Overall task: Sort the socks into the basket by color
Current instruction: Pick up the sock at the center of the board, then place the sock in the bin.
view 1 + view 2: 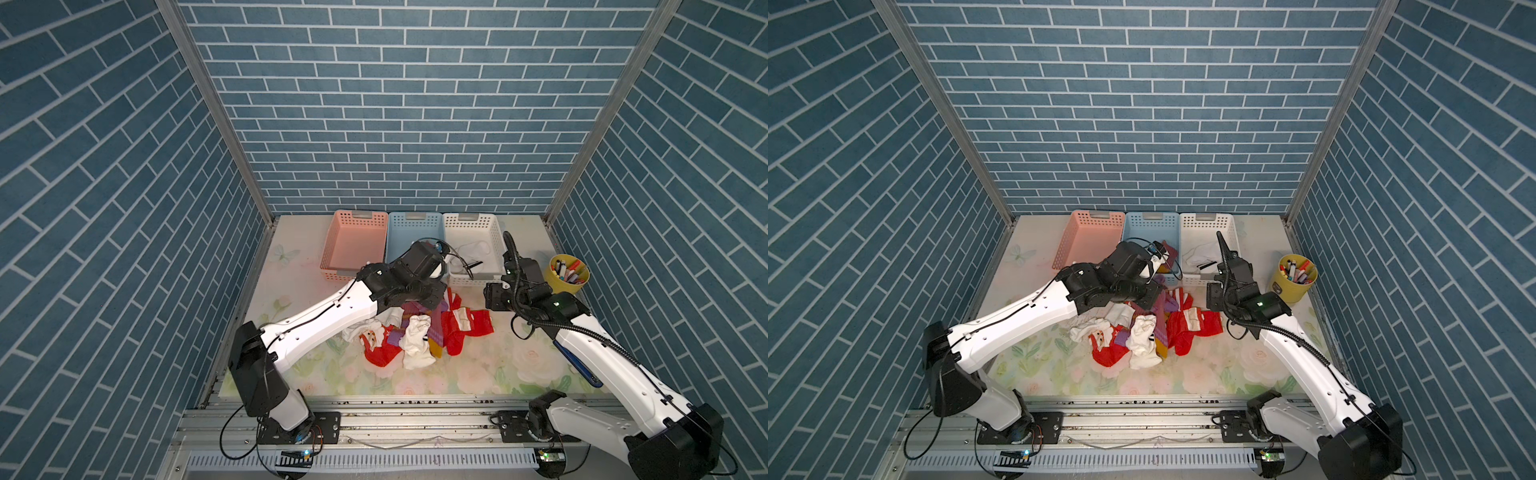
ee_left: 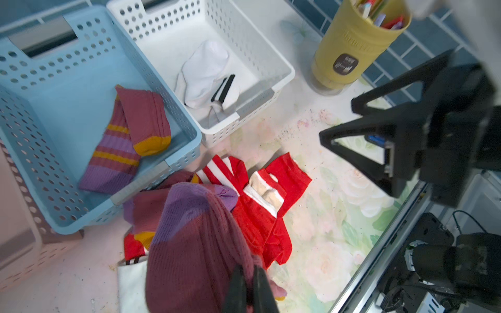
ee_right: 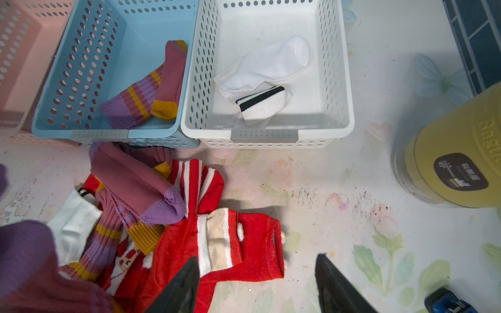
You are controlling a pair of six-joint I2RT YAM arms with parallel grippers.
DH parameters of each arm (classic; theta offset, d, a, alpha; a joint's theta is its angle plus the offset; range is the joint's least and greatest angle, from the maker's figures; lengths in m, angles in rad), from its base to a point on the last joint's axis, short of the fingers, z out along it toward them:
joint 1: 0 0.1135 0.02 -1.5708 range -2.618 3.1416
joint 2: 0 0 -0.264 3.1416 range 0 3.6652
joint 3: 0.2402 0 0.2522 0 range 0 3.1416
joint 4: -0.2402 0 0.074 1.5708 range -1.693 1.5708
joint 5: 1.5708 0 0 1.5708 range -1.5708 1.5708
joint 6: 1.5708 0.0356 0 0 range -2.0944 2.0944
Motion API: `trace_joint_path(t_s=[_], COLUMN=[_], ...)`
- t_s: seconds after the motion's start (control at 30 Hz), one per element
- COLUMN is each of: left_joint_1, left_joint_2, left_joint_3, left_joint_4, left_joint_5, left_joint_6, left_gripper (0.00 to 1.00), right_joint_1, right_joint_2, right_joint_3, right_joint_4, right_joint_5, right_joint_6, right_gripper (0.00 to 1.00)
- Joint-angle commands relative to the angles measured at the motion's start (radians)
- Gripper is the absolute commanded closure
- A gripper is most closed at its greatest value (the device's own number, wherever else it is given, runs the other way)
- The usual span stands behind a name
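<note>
A pile of socks (image 1: 415, 336), red, white and maroon-purple, lies mid-table in front of three baskets. My left gripper (image 2: 249, 268) is shut on a maroon-and-purple sock (image 2: 195, 244), which hangs over the pile just in front of the blue basket (image 2: 81, 81). That basket holds one purple striped sock (image 2: 130, 135). The white basket (image 3: 336, 81) holds a white sock with black cuff stripes (image 3: 268, 70). The pink basket (image 1: 357, 216) shows no sock. My right gripper (image 3: 257, 257) is open and empty, above the right edge of a red sock (image 3: 244, 244).
A yellow cup of markers (image 1: 569, 274) stands right of the white basket, close to my right wrist. The baskets sit side by side against the back wall. A dark blue flat object (image 1: 577, 365) lies under my right arm near the table's right edge.
</note>
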Motion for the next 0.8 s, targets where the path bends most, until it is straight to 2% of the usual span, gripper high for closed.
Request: trace_joint_path(t_s=[0.0,0.2,0.37,0.77], left_joint_1=[0.009,0.027,0.056,0.147], left_joint_2=[-0.047,-0.06,-0.055,0.024], left_joint_3=[0.039,0.083,0.118,0.279], left_joint_4=[-0.026,-0.049,-0.042,-0.066], left_joint_5=[-0.033,-0.057,-0.031,-0.016], left_joint_6=[0.023,0.035,0.03,0.053], left_gripper=[1.0,1.0,1.0,1.0], right_joint_1=[-0.006,-0.005,-0.006,-0.006], right_joint_2=[-0.031,-0.034,-0.063,-0.152], right_joint_3=[-0.017,-0.033,-0.042,-0.09], right_joint_4=[0.003,0.015,0.011,-0.016], right_joint_5=[-0.01,-0.033,-0.032,-0.021], right_joint_6=[0.051,0.061,0.063,0.085], right_gripper=[0.32,0.32,0.32,0.32])
